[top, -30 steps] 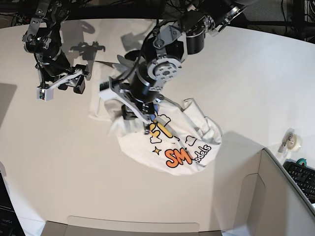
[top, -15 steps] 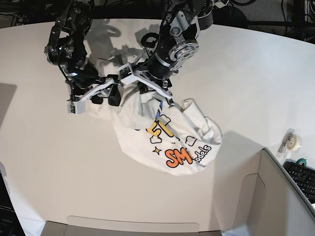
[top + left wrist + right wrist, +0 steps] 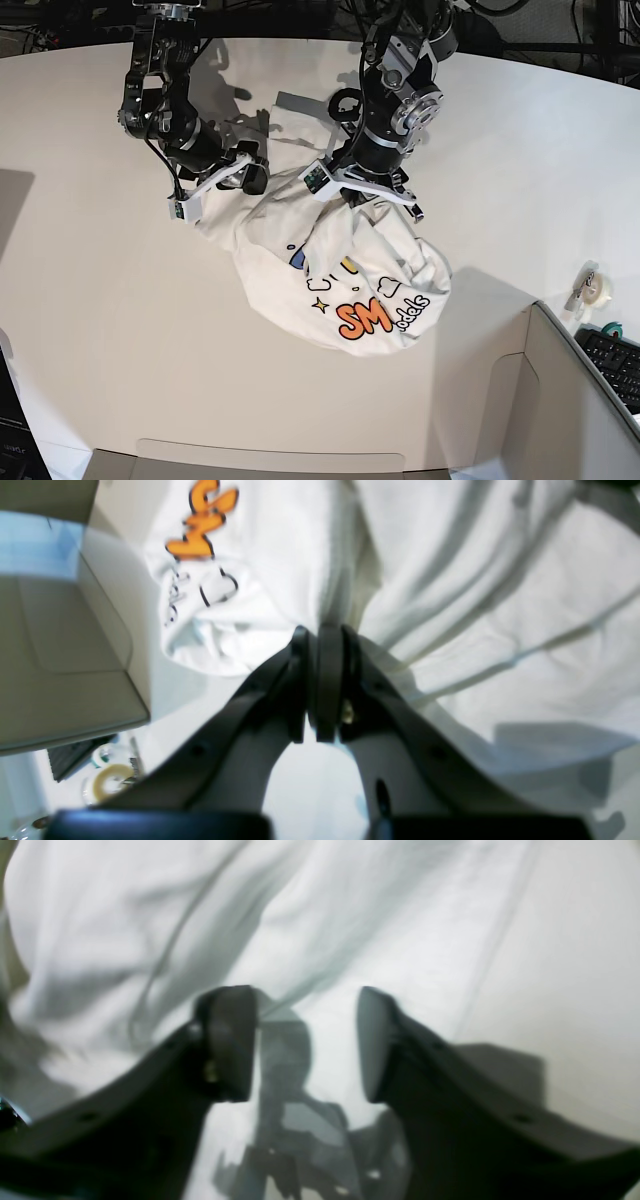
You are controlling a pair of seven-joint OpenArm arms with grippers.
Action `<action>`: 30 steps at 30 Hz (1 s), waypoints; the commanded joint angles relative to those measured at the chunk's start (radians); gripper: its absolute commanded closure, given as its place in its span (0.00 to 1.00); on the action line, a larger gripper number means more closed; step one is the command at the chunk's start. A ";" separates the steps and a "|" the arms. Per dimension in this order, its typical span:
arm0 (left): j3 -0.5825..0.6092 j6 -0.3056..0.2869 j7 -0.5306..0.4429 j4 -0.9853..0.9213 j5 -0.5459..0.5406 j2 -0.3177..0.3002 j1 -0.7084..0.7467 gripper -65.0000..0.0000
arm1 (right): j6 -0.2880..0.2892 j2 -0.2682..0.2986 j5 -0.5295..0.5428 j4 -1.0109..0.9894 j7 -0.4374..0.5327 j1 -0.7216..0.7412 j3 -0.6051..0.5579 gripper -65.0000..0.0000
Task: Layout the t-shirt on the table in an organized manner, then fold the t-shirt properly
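My left fingers pinch the bunched t-shirt; right fingers gape over it; layout barely begun, folding ahead.

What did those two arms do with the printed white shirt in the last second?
The left gripper, shut on the white printed t-shirt, carried the cloth up toward the table's far edge. The right gripper, jaws open, swung in from the side and now hovers over the shirt's other edge. The bunched lower part with the orange lettering stayed put on the white table.
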 commanded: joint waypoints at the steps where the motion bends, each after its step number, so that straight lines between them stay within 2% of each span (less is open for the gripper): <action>1: 0.000 0.010 -0.018 0.022 0.003 0.008 -0.002 0.89 | -0.003 0.004 -0.015 -0.025 -0.033 0.004 0.002 0.65; 4: -0.003 0.010 -0.018 0.022 0.003 0.008 -0.001 0.80 | -0.003 0.038 -0.017 -0.084 -0.032 0.033 0.002 0.81; 7: -0.032 0.010 -0.018 0.022 0.003 0.008 -0.001 0.78 | -0.003 0.066 -0.017 -0.101 -0.032 0.047 0.004 0.87; 12: -0.055 0.010 -0.018 0.022 0.003 0.000 -0.001 0.78 | -0.006 0.124 -0.015 -0.098 -0.032 0.059 0.004 0.87; 16: -0.055 0.010 -0.018 0.022 0.001 -0.023 -0.001 0.78 | -0.006 0.138 -0.017 -0.098 -0.032 0.057 0.004 0.87; 21: -0.057 0.010 -0.018 0.022 0.001 -0.045 -0.001 0.78 | -0.008 0.184 -0.017 -0.098 -0.033 0.057 0.004 0.87; 30: -0.054 0.010 -0.018 0.022 0.001 -0.045 0.019 0.78 | -0.009 0.313 -0.017 -0.100 -0.033 0.076 0.013 0.87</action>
